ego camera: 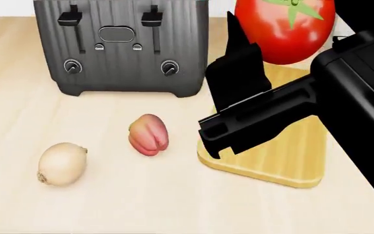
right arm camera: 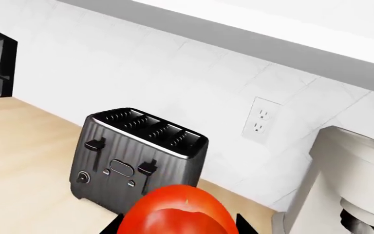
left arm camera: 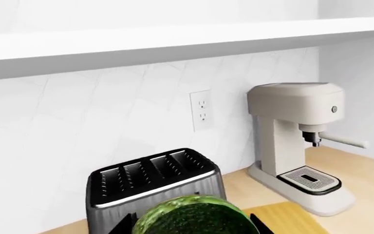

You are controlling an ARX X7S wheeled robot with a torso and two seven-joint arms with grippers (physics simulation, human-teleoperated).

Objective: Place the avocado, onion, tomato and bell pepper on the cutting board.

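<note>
The right end effector (right arm camera: 177, 226) grips the tomato (ego camera: 284, 29), held above the far end of the board (ego camera: 284, 156). The left end effector (left arm camera: 194, 226) holds the avocado (left arm camera: 194, 217) close to its camera, with the board's edge just beyond it. The onion (ego camera: 62, 164) and pepper (ego camera: 149, 134) lie on the surface (ego camera: 18, 117) in front of the toaster (ego camera: 122, 44), off the board. This looks like the delivery step — next, lower both fruits onto the board and release them gently, since round produce may roll.
</note>
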